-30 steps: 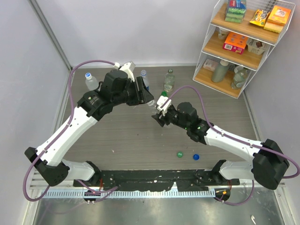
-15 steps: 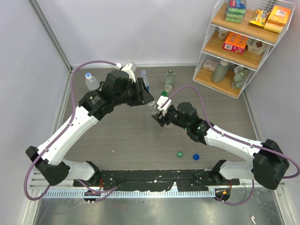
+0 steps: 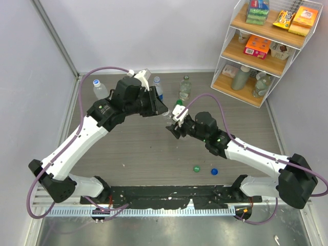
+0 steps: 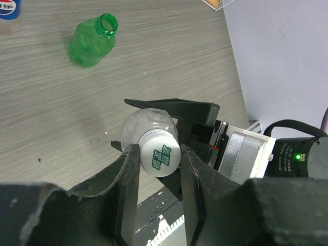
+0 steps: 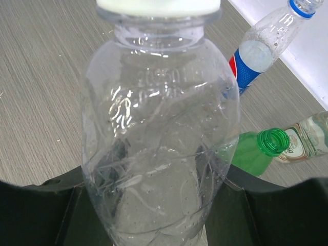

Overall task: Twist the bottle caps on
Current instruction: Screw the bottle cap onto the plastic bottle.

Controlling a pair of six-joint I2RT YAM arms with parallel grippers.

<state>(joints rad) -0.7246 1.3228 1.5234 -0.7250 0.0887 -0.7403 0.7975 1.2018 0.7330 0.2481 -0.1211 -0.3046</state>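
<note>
Your left gripper (image 4: 158, 154) pinches the white cap (image 4: 160, 157) atop the clear bottle (image 5: 154, 128) — your right gripper (image 5: 154, 182) clamps its body, mid-counter. The green bottle (image 4: 92, 41) stands uncapped toward the far edge; the green cap (image 3: 196, 168) and blue cap (image 3: 214, 171) lie by the near edge.

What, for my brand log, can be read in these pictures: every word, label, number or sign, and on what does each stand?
Nothing reads with certainty.
white cap: green printed characters, too blurred to read.
clear bottle: embossed digits on its shoulder, too faint to read.
blue cola label: red, white and blue, no word legible.
bottle at the right edge: label blurred.
shelf boxes: print too small.
</note>
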